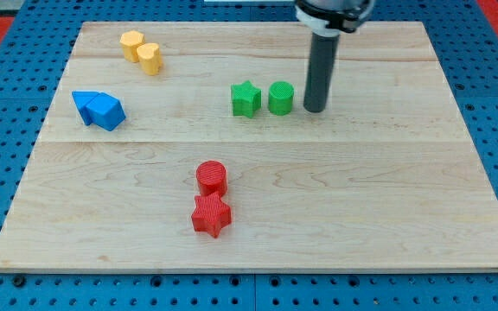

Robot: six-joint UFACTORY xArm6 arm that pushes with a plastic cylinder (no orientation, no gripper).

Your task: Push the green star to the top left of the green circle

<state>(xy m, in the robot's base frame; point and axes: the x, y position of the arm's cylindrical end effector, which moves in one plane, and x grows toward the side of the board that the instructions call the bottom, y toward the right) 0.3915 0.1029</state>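
Note:
The green star [245, 98] lies on the wooden board just left of the green circle [281, 98]; the two sit side by side, nearly touching. My tip [315, 110] rests on the board just right of the green circle, a small gap apart from it. The dark rod rises from the tip toward the view's top.
Two yellow blocks [141, 50] sit touching at the top left. Two blue blocks [98, 110] sit touching at the left. A red circle [211, 177] stands just above a red star [212, 215] at the bottom middle. The board's edge [249, 269] runs along the view's bottom.

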